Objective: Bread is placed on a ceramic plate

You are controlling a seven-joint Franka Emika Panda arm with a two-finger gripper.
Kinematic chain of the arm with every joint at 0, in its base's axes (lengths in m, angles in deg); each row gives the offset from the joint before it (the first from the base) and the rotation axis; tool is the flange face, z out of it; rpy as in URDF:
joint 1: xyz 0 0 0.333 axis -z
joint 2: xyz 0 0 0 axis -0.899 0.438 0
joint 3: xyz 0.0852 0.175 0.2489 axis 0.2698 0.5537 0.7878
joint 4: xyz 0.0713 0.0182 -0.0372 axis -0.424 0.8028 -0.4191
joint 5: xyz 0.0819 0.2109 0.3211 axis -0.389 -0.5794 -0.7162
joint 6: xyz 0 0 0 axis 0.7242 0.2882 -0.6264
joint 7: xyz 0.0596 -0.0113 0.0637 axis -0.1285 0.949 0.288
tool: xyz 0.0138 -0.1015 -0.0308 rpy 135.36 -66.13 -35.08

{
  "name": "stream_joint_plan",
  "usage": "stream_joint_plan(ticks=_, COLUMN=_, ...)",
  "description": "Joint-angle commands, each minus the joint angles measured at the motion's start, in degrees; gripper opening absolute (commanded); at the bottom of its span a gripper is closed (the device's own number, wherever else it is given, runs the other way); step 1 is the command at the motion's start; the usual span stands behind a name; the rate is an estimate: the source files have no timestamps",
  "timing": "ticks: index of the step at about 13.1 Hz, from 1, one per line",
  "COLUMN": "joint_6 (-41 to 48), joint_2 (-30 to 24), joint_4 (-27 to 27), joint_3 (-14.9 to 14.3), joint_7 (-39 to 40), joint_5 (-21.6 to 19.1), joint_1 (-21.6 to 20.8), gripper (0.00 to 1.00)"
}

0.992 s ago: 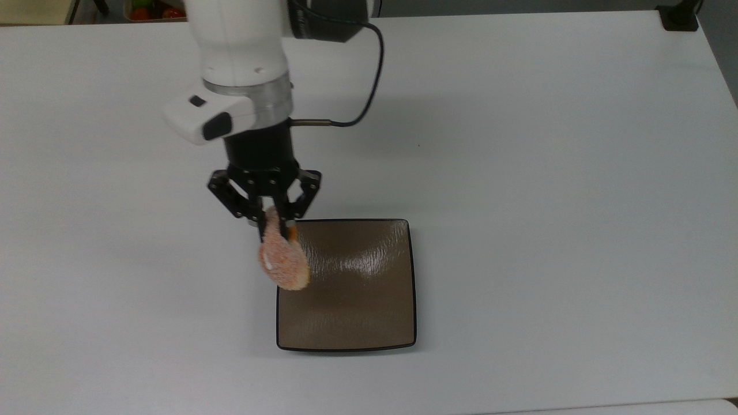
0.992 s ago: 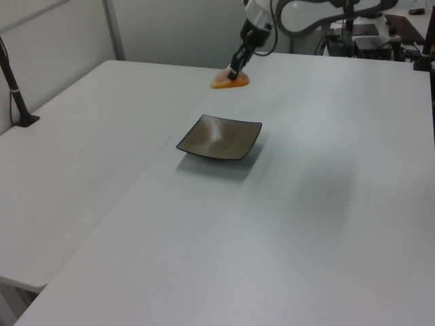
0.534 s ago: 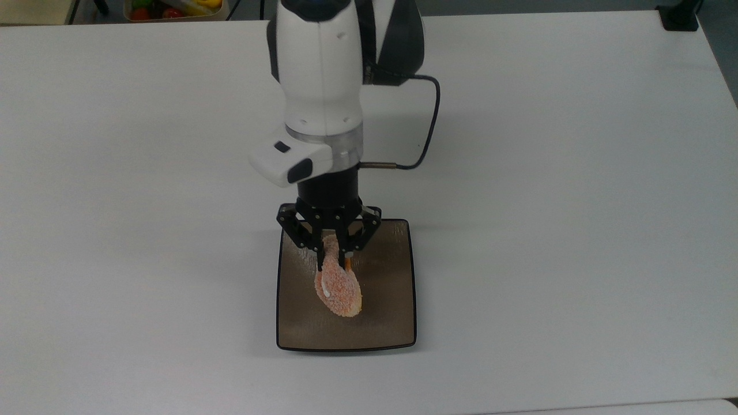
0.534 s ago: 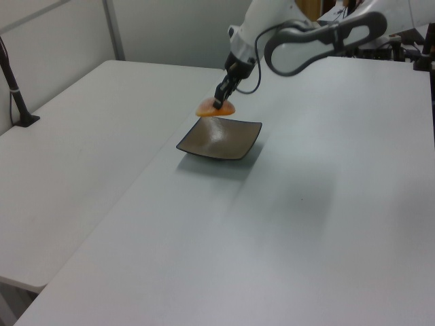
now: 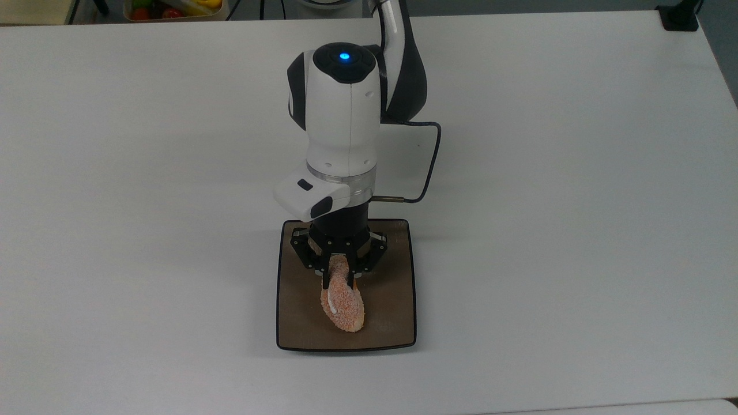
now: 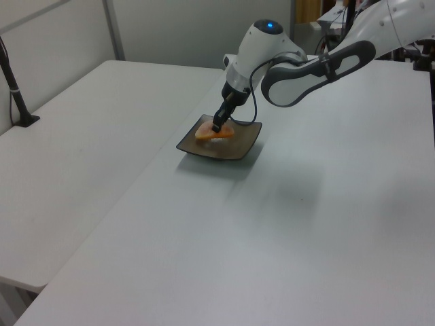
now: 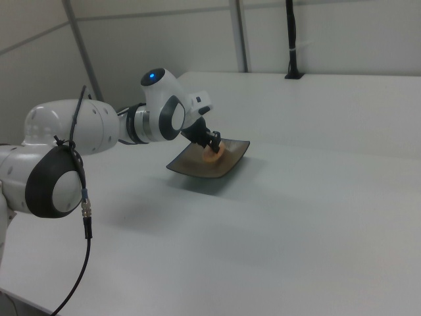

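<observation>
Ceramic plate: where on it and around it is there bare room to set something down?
On the ceramic plate, bare strips flank the bread on the top view's left and right. Its middle and far part are crowded by the hand, opening around the bread. The white table is bare all round the plate.

A white table (image 5: 576, 230) spreads out all around the jaws. Beyond it stand pale wall panels (image 7: 164, 39). A black post (image 7: 291, 39) is clamped at the table's far edge.
</observation>
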Motion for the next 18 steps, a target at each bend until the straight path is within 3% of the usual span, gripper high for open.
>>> stream_joint_plan(ticks=1, joint_6=-1.5, joint_2=-0.5, joint_4=1.0, joint_3=-1.2, joint_7=-1.6, joint_5=1.1, joint_1=-1.1, gripper=0.98)
stream_joint_plan(ticks=6, joint_6=-1.4, joint_2=-1.5, joint_4=1.5, joint_3=-1.3, joint_7=-1.6, joint_5=1.0, joint_1=-1.1, gripper=1.00)
stream_joint_plan(ticks=9, joint_6=1.4, joint_2=-6.2, joint_4=2.2, joint_3=-1.2, joint_7=-2.6, joint_5=0.6, joint_1=-0.9, gripper=1.00)
stream_joint_plan(ticks=13, joint_6=17.4, joint_2=-14.7, joint_4=2.5, joint_3=-1.1, joint_7=-4.2, joint_5=-0.2, joint_1=-0.3, gripper=1.00)
stream_joint_plan(ticks=18, joint_6=41.0, joint_2=-28.4, joint_4=2.5, joint_3=-1.1, joint_7=-3.9, joint_5=-8.5, joint_1=1.6, gripper=1.00)
